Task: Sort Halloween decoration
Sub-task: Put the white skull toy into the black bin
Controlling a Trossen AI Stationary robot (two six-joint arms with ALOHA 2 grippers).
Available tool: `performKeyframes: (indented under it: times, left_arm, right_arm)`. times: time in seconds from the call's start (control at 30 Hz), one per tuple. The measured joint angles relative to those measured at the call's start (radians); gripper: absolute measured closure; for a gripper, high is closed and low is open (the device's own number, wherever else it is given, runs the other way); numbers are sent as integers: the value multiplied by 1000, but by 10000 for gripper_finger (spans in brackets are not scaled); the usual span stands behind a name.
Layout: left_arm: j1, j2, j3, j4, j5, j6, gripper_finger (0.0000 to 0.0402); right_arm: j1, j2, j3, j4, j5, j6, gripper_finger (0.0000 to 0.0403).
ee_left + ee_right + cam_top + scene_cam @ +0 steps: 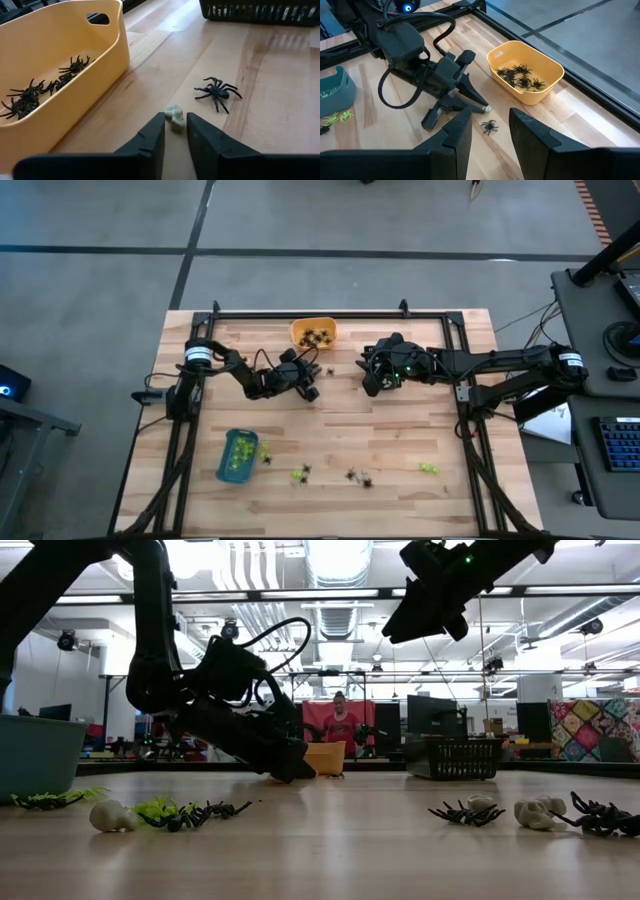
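My left gripper (174, 131) is low at the table just in front of the orange tray (313, 333), its fingers closed around a small whitish trinket (174, 116). A loose black spider (217, 92) lies on the wood just beyond it. The orange tray (60, 50) holds several black spiders. My right gripper (487, 132) hangs open and empty, raised above the table to the right of the left one (375, 375). More lime, black and whitish trinkets lie near the table's near edge (358, 476). My left gripper pinches the whitish trinket (175, 120) between its two fingertips (157, 127). The fingers slant down toward the table, coming from the table's left. The trinket sits at the very tips, at table level; whether it is lifted off the wood does not show.
A blue tray (237, 455) with lime pieces stands near the table's near left. A black basket (260, 10) stands beyond the loose spider. In the low view, whitish (110, 815), lime (160, 808) and black (465, 812) trinkets are scattered along the near edge. A person (342, 725) stands far behind.
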State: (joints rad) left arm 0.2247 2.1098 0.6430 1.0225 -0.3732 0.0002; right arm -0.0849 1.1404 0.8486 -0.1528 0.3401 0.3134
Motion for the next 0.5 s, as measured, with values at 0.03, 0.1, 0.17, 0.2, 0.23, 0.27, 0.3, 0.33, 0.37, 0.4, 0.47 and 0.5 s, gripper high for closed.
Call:
performKeyframes:
  times: [0.03, 0.1, 0.17, 0.2, 0.23, 0.27, 0.3, 0.33, 0.37, 0.4, 0.47, 0.5]
  left_arm:
    - [0, 0, 0, 0, 2, 0, 351]
    - [0, 0, 0, 0, 5, -1, 373]
    - [0, 0, 0, 0, 5, -1, 392]
    - [0, 0, 0, 0, 5, -2, 396]
    - [1, 0, 0, 0, 5, -3, 396]
    - [1, 0, 0, 0, 5, -4, 395]
    - [1, 0, 0, -1, 5, -4, 394]
    - [1, 0, 0, -2, 5, -5, 395]
    - [1, 0, 0, -2, 5, -5, 396]
    - [1, 0, 0, -2, 5, -6, 398]
    - [1, 0, 0, -1, 5, -10, 400]
    - [-2, -3, -2, -1, 6, -13, 400]
  right_arm:
    - [0, 0, 0, 0, 0, 0, 280]
    - [0, 0, 0, 0, 0, 0, 280]
    - [0, 0, 0, 0, 0, 0, 280]
    - [0, 0, 0, 0, 0, 0, 280]
    - [0, 0, 0, 0, 0, 0, 280]
    - [0, 0, 0, 0, 0, 0, 280]
    - [0, 0, 0, 0, 0, 0, 280]
    - [0, 0, 0, 0, 0, 0, 280]
    - [0, 0, 0, 0, 0, 0, 280]
    - [0, 0, 0, 0, 0, 0, 280]
    - [0, 0, 0, -1, -1, 0, 280]
    - [0, 0, 0, -2, -2, -1, 280]
